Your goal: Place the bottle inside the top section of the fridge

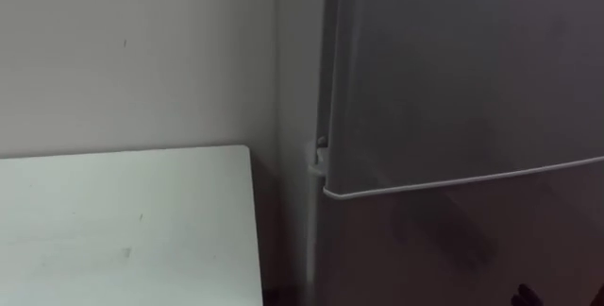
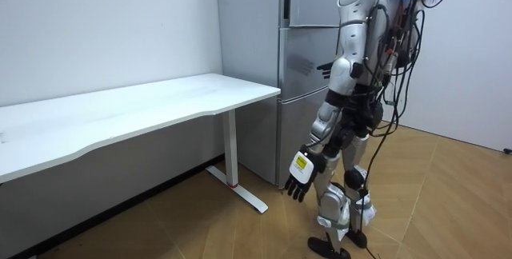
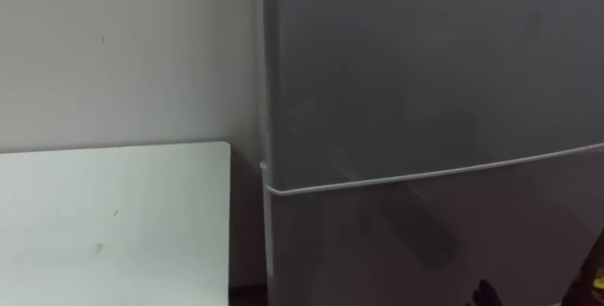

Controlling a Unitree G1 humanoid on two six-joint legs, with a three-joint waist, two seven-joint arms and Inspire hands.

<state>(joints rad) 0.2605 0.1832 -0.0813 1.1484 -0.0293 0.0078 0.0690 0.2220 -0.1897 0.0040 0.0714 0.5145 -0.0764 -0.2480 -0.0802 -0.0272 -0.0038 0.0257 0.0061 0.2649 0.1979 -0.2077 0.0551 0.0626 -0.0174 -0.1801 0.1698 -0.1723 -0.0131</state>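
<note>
- The right hand (image 2: 324, 70) is raised at waist height in the upper middle of the room view. Its fingers are straight and spread, pointing at the fridge (image 2: 300, 91), and there is nothing in it. Its dark fingertips also poke in at the bottom right corner of the eye views.
- Whether those fingertips touch the fridge front or stop just short of it, I cannot tell.
- The left hand (image 2: 300, 177) hangs low beside the robot's thigh in the lower middle of the room view. Its fingers are loose and open, and it too is empty.
- Neither hand has the bottle, and I cannot tell where it is, how it looks or which way its long axis runs.
- The relation that matters now is hand to door. The upper door (image 1: 453, 70) fills the upper right of the left eye view and sits shut.
- A pale seam (image 1: 453, 182) runs across the frame and parts it from the lower door (image 1: 453, 249).
- The right hand is below that seam, in front of the lower door, so the upper door lies above it.
- The hinge (image 1: 321, 144) shows at the door's left edge in the middle of the frame. I judge that the free edge is off to the frame's right, on the right hand's side.
- The right hand is far nearer the door than the left, so I would expect it to do the opening.
- The white table (image 2: 160, 103) stands just beside the fridge, to the room view's left.
</note>
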